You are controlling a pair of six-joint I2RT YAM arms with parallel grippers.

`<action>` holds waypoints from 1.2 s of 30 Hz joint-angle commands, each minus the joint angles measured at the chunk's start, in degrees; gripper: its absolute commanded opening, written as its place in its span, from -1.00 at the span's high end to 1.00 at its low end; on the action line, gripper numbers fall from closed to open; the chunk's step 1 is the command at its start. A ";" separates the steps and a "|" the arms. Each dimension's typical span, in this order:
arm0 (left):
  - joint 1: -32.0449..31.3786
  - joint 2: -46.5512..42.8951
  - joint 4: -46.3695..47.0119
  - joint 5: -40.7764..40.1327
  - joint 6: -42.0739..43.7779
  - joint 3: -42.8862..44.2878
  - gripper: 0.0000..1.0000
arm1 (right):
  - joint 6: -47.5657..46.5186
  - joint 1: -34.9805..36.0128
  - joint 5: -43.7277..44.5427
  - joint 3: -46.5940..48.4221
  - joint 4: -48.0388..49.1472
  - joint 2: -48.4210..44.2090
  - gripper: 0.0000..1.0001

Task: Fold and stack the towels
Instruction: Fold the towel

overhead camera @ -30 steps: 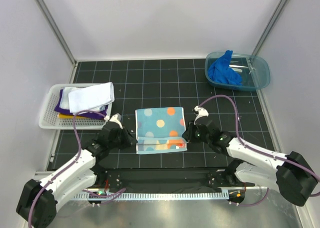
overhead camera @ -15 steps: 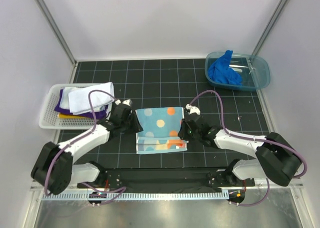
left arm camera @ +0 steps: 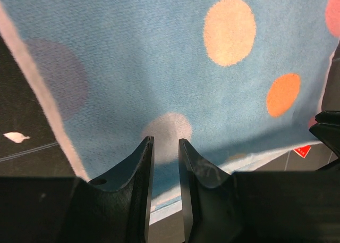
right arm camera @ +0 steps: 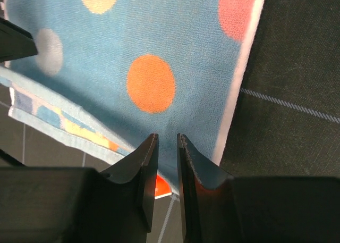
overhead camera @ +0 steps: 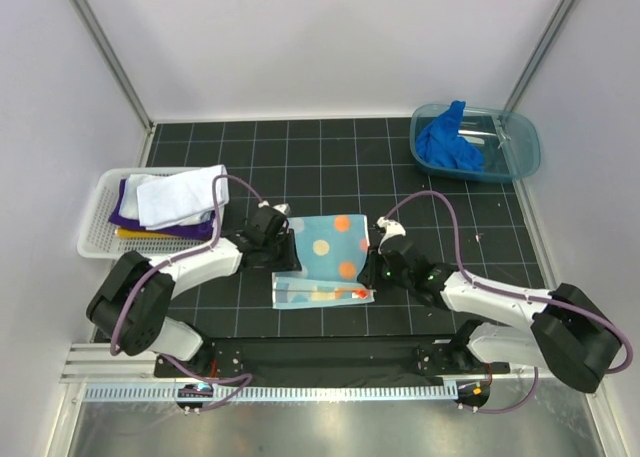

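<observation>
A light blue towel with orange and yellow spots (overhead camera: 335, 242) lies mid-table, its near strip (overhead camera: 320, 292) folded and showing the patterned underside. My left gripper (overhead camera: 288, 245) sits at its left side and my right gripper (overhead camera: 377, 262) at its right side. In the left wrist view the jaws (left arm camera: 165, 142) stand narrowly apart with the spotted cloth (left arm camera: 159, 67) running into the gap. The right wrist view shows the same (right arm camera: 167, 137), the cloth (right arm camera: 159, 41) raised and shading the strip below. A white towel (overhead camera: 180, 195), a purple one (overhead camera: 125, 215) and a yellow one (overhead camera: 135, 233) are stacked in the basket. A bright blue towel (overhead camera: 448, 142) lies in the tub.
The white mesh basket (overhead camera: 95, 242) stands at the left edge of the black gridded mat. The teal tub (overhead camera: 520, 152) is at the far right corner. A small red tag (overhead camera: 357, 292) marks the towel's near right corner. Frame posts rise at both far corners.
The left gripper has moved farther up along the towel's side and inward; the right one has barely moved. The towel's upper layer now looks narrower and lifted on the left.
</observation>
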 commanded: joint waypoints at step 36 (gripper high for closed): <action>-13.05 -8.41 4.45 -4.85 -10.48 -11.64 0.53 | 6.46 1.37 -0.55 -7.77 -4.66 -7.67 0.44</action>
